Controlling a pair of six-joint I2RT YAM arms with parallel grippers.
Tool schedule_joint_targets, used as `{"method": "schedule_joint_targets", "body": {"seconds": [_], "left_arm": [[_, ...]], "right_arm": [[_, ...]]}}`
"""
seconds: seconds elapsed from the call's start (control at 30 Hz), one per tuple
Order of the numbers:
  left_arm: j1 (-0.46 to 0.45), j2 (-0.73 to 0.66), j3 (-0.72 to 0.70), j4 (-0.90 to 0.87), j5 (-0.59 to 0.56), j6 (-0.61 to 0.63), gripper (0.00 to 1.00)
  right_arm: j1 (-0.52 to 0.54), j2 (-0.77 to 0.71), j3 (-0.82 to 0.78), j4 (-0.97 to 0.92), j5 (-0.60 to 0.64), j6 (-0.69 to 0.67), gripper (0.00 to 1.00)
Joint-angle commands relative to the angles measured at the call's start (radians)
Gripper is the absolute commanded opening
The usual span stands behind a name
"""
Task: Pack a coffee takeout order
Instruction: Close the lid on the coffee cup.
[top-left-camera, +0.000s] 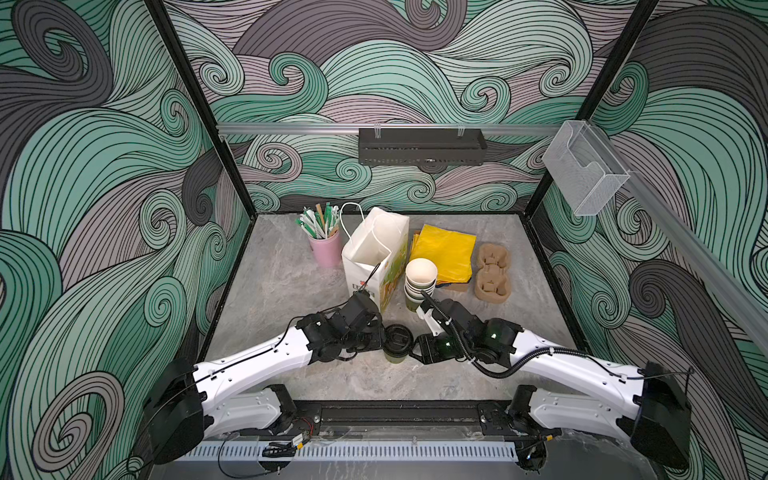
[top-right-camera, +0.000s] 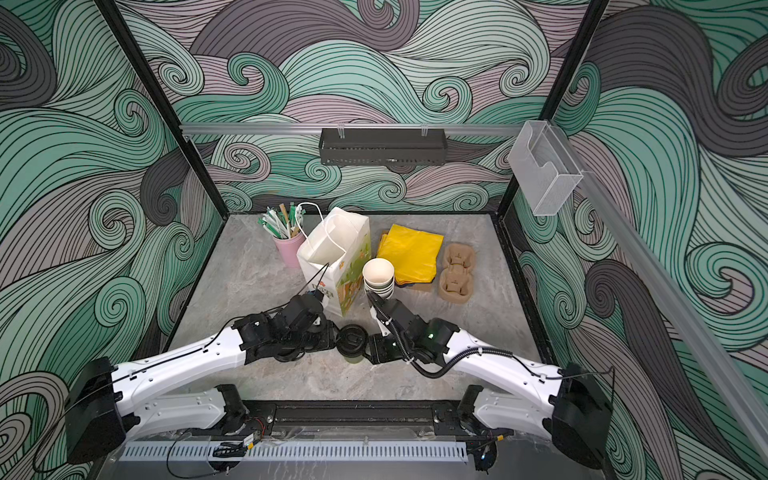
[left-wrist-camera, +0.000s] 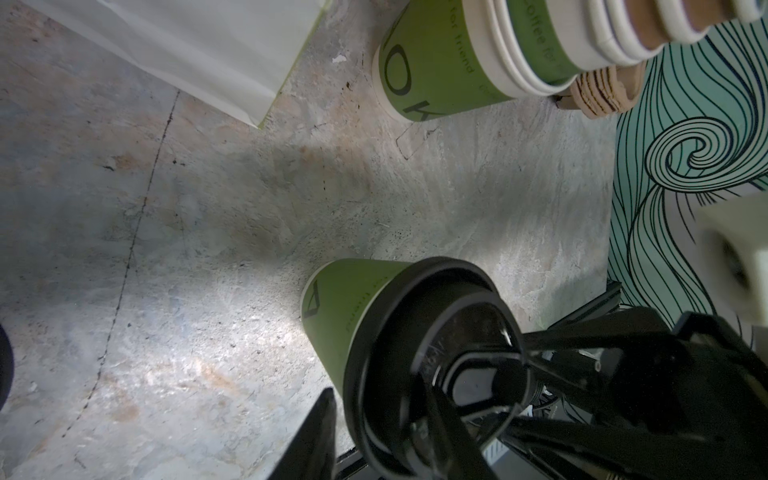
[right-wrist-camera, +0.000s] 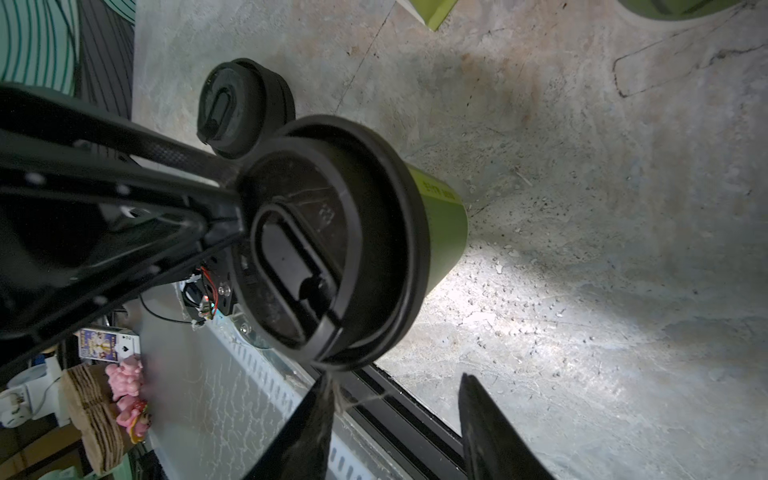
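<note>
The green paper cup (top-left-camera: 396, 356) with its black lid (top-left-camera: 397, 337) stands upright near the table's front, seen in both top views (top-right-camera: 351, 343). My left gripper (top-left-camera: 378, 338) meets it from the left. In the left wrist view the left gripper (left-wrist-camera: 378, 390) straddles the lid (left-wrist-camera: 415, 332): one finger lies over the lid, the other beside the cup wall (left-wrist-camera: 332, 316). Whether it clamps is unclear. My right gripper (right-wrist-camera: 395, 380) is open just off the lid's edge (right-wrist-camera: 374, 232), holding nothing. The yellow sheet (top-left-camera: 444, 253) and the pulp carrier (top-left-camera: 492, 276) lie at the back right.
A stack of lidless green cups (top-left-camera: 420, 282) stands behind the right gripper, beside an open white paper bag (top-left-camera: 374, 257). A pink holder of straws (top-left-camera: 326, 249) stands behind the bag, to its left. A squat stack of black lids (right-wrist-camera: 243, 110) sits to the left of the cup.
</note>
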Motion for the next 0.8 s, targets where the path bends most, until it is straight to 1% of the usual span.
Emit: {"method": "schedule_joint_targets", "body": {"seconds": [0.0, 0.17, 0.27, 0.37, 0.5, 0.57, 0.67, 0.77], "left_arm": [[-0.001, -0.039, 0.029, -0.014, -0.015, 0.019, 0.41], [0.001, -0.107, 0.065, -0.073, -0.058, 0.035, 0.47], [0.001, -0.177, 0.092, -0.126, -0.114, 0.055, 0.48], [0.001, -0.268, 0.111, -0.179, -0.203, 0.051, 0.49], [0.002, -0.381, 0.137, -0.227, -0.340, 0.060, 0.52], [0.010, -0.394, 0.168, -0.267, -0.394, 0.092, 0.54], [0.041, -0.374, 0.226, -0.333, -0.448, 0.136, 0.56], [0.081, -0.359, 0.264, -0.353, -0.494, 0.170, 0.57]], "right_arm": [[0.001, -0.091, 0.024, -0.045, 0.051, -0.026, 0.53], [-0.047, -0.178, 0.099, -0.139, 0.149, -0.077, 0.55], [-0.090, -0.214, 0.133, -0.181, 0.236, -0.093, 0.55], [-0.123, -0.248, 0.152, -0.222, 0.336, -0.089, 0.55], [-0.144, -0.289, 0.170, -0.263, 0.421, -0.076, 0.56], [-0.147, -0.306, 0.160, -0.275, 0.464, -0.065, 0.56], [-0.157, -0.312, 0.153, -0.300, 0.527, -0.048, 0.57], [-0.212, -0.266, 0.180, -0.335, 0.572, -0.040, 0.57]]}}
